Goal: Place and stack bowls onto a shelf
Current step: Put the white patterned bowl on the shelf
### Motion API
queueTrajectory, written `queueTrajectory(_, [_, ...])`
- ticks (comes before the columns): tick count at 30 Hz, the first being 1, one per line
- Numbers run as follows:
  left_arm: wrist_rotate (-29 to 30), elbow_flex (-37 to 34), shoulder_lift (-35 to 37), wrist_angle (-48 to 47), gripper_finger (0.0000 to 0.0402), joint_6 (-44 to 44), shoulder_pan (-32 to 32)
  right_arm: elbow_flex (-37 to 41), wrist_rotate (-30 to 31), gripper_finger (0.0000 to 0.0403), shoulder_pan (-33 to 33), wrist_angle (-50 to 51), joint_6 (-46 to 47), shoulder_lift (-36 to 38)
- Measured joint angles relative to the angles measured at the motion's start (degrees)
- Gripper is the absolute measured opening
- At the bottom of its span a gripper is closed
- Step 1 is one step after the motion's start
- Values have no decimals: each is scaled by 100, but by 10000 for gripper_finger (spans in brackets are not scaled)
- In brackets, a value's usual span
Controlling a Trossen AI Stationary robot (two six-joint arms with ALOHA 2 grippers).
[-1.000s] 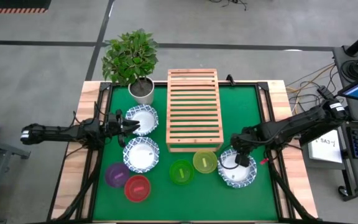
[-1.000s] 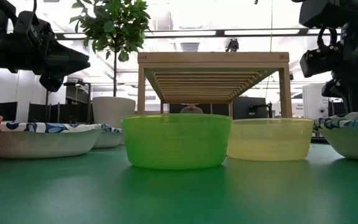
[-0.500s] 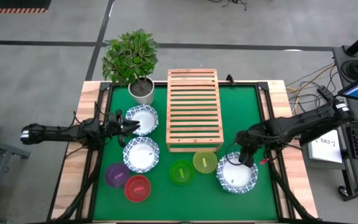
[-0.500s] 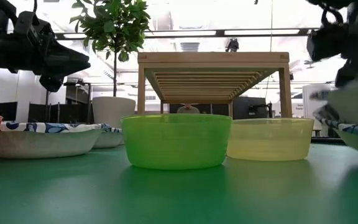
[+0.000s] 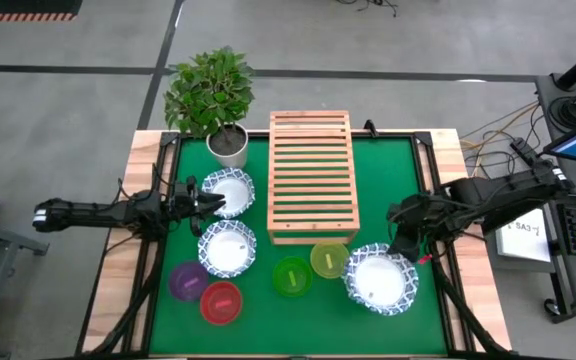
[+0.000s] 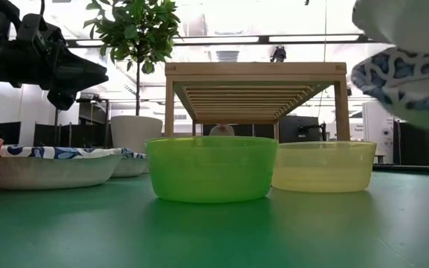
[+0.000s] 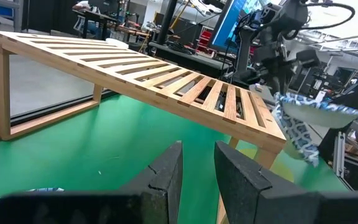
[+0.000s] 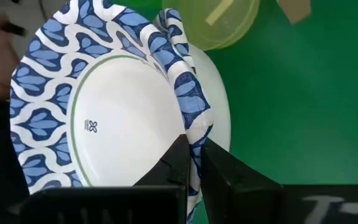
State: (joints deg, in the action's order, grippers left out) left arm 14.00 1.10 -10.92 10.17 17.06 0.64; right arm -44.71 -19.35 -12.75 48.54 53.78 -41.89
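White bowl with blue rim pinched by my right gripper, lifted at five o'clock of the shelf; left gripper parted slightly, empty, over nine o'clock bowl.

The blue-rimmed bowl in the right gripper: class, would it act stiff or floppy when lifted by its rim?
Probably floppy: the blue-rimmed bowl has its rim folded where the right gripper pinches it. Likely light, since one edge pinch carries it above the mat.
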Motion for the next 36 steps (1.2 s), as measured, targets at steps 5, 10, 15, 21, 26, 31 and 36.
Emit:
queueTrajectory(5, [0, 0, 0, 0, 76, 0, 0, 24, 336, 13, 0, 302, 238, 46])
queueTrajectory(10, [0, 0, 0, 0, 76, 0, 0, 95, 895, 22, 2, 434, -26, -206])
queueTrajectory(15, [-1, 0, 0, -2, 76, 0, -1, 120, 1301, 49, 2, 649, -166, -595])
queueTrajectory(21, [0, 0, 0, -2, 76, 0, -2, 98, 1355, 69, 0, 861, -382, -903])
queueTrajectory(26, [0, 0, 0, -2, 76, 0, 0, -49, 1197, 70, 2, 838, -105, -816])
queueTrajectory(31, [0, 0, 0, 0, 76, 0, -1, -115, 1118, 70, 2, 843, 389, -601])
queueTrajectory(36, [0, 0, 0, 0, 76, 2, -2, -105, 1399, 70, 2, 843, 370, -486])
